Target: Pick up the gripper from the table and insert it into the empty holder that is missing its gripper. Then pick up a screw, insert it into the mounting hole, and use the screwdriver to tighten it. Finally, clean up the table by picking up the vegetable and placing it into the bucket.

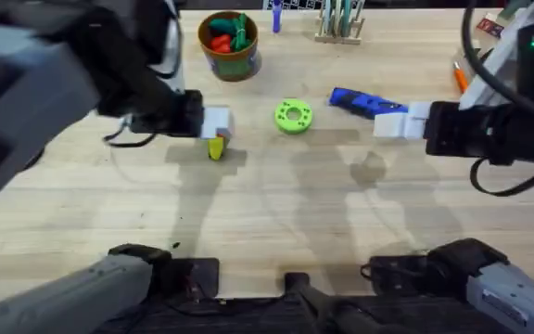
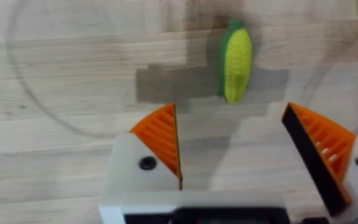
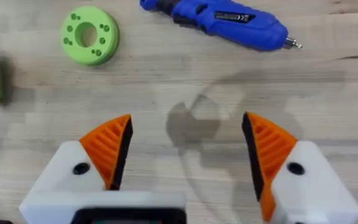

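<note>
The vegetable (image 1: 216, 148), yellow with a green end, lies on the table just below my left gripper (image 1: 217, 123). In the left wrist view the vegetable (image 2: 236, 59) rests ahead of the open left gripper (image 2: 232, 146), apart from both orange pads. The blue screwdriver (image 1: 364, 102) lies beside my right gripper (image 1: 399, 122). The right gripper (image 3: 185, 155) hangs open above bare wood, with the screwdriver (image 3: 222, 22) farther ahead. Each white holder (image 3: 67, 171) in view carries an orange wedge. The bucket (image 1: 229, 57) stands at the back. The screw is out of view.
A green round disc (image 1: 293, 116) lies between the two grippers. Red and green toy vegetables sit inside the bucket. A thin orange stick (image 1: 459, 76) lies at the far right, and a wooden rack (image 1: 339, 26) stands at the back edge.
</note>
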Controlling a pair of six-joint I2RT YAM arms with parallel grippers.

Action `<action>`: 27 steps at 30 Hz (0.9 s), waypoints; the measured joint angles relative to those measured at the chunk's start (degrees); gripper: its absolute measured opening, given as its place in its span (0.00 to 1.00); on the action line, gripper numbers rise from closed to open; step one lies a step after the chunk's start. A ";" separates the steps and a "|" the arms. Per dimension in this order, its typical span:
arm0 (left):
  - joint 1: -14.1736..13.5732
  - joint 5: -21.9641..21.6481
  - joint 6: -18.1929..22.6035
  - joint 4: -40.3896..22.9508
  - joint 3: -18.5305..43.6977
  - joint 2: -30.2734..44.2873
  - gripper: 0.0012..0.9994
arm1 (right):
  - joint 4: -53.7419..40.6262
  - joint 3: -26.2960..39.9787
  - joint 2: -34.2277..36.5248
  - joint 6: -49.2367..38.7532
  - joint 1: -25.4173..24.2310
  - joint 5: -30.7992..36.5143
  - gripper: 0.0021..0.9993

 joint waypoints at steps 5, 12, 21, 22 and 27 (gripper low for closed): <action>-3.67 -1.26 -7.60 5.59 0.00 12.48 0.99 | 0.02 0.00 3.23 0.00 0.00 0.00 0.99; -5.02 -1.53 -9.34 9.64 0.01 18.84 0.99 | 0.04 0.00 5.13 0.00 0.00 0.00 0.99; -5.02 -2.13 -10.11 11.87 0.85 22.26 0.50 | 0.07 0.00 5.11 0.00 0.00 0.00 0.99; -5.02 -2.17 -10.11 12.04 0.86 22.26 0.33 | 0.09 0.00 5.11 0.00 0.00 0.00 0.99; -5.02 -2.35 -10.32 12.42 1.16 22.19 0.03 | 0.07 0.00 5.11 0.00 0.00 0.00 0.99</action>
